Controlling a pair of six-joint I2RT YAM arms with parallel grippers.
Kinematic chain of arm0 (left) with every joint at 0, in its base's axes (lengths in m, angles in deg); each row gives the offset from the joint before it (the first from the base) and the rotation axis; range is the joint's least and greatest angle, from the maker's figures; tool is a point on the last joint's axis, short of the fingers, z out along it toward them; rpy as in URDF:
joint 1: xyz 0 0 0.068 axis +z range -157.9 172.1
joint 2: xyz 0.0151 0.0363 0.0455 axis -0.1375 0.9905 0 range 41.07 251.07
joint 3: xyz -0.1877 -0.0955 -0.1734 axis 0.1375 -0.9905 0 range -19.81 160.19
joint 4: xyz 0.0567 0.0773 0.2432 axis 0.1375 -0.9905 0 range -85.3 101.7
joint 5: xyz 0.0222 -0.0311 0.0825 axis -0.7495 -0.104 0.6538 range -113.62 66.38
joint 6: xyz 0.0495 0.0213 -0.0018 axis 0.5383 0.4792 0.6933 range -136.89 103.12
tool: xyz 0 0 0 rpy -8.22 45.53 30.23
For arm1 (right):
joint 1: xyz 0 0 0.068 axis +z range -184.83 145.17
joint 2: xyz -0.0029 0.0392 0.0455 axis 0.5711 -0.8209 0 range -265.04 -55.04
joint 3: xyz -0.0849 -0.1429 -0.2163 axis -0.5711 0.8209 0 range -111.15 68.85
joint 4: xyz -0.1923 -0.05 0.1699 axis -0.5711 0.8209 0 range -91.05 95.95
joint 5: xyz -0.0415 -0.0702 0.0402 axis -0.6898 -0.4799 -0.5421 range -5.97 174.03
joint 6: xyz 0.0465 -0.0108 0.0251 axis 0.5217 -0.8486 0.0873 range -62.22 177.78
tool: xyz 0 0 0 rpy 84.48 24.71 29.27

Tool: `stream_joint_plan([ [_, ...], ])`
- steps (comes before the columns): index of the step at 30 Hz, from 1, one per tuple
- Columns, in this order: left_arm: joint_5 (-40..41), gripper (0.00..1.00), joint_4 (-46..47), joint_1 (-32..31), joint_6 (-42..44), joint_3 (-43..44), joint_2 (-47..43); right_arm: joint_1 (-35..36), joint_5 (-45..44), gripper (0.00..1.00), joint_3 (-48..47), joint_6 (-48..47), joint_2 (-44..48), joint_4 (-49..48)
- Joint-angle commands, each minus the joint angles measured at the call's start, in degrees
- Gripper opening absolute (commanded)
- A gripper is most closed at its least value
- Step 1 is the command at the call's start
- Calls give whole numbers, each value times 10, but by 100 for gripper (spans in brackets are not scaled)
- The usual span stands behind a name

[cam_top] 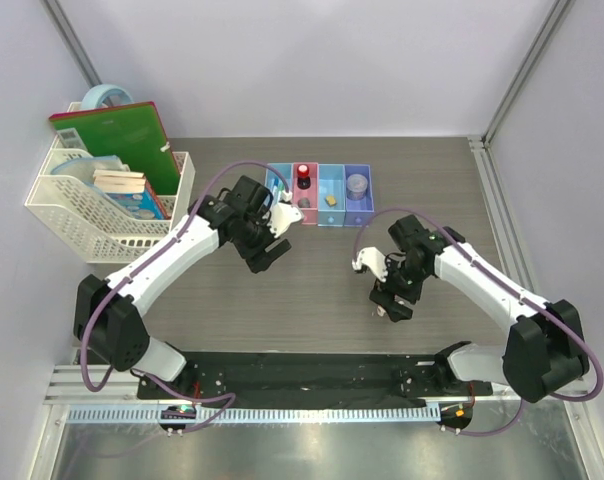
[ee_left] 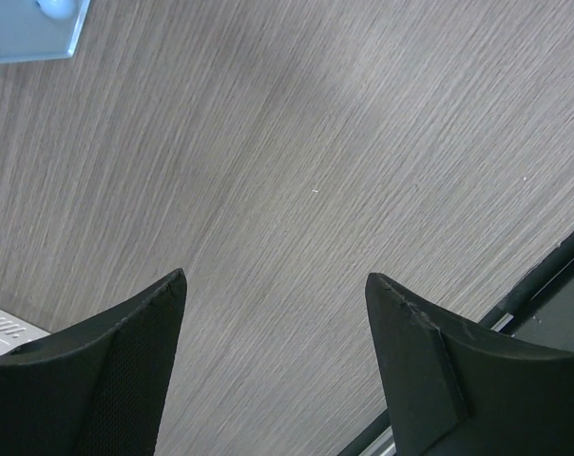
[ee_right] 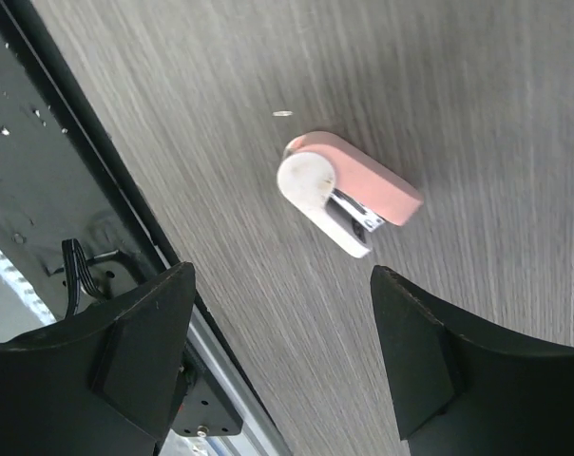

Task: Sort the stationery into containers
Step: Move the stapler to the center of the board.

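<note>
The pink-white clip (ee_right: 349, 195) lay on the table (ee_right: 477, 76) by itself. In the right wrist view one end pointed up-left & the other down-right. So its long side ran on a slant, nearly along the line from one finger to the other, not across it.

The R hand (ee_right: 282, 275) hung just above the clip, fingers wide apart, nothing in them. The clip sat a bit in front of the fingertips & more toward the right-side finger, touching neither. I think the R hand needed to go fwd a little & prob. turn some, to pinch the clip on its thin sides.

The L hand (ee_left: 276, 277) was well apart from the clip, off to its left. It was also wide apart & empty, w/ only bare table under it. The row of bins (cam_top: 332, 218) stood well past the clip, toward the back. The R hand was much nearer the clip, so this looked like its job.
</note>
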State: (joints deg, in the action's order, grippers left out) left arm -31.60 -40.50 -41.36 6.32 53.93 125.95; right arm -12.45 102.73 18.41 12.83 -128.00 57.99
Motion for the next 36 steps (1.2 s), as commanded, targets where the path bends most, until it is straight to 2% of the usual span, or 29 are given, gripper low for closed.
stream_joint_plan([
  [1,-4,77,-4,2,8,-9,-9,26,-21,80,11,-15,6,-9],
  [5,-6,77,-4,2,8,-10,-9,36,-69,80,26,-15,-17,-51],
  [10,-2,77,-7,2,11,-10,-11,46,-78,77,20,-17,-45,-55],
  [16,-10,77,-5,2,7,-6,-6,70,-162,75,37,-2,-68,-103],
  [20,-19,76,-6,2,1,-1,-6,72,-238,75,53,12,-77,-169],
  [23,-26,76,-6,2,-2,0,-8,73,-303,76,68,26,-84,-255],
  [27,-26,76,-9,2,-3,4,-9,73,-306,76,70,49,-95,-313],
  [32,-33,76,-8,2,-11,6,-10,74,-352,76,68,83,-116,-441],
  [36,-33,76,-10,2,-11,7,-13,74,-390,76,45,92,-141,-474],
])
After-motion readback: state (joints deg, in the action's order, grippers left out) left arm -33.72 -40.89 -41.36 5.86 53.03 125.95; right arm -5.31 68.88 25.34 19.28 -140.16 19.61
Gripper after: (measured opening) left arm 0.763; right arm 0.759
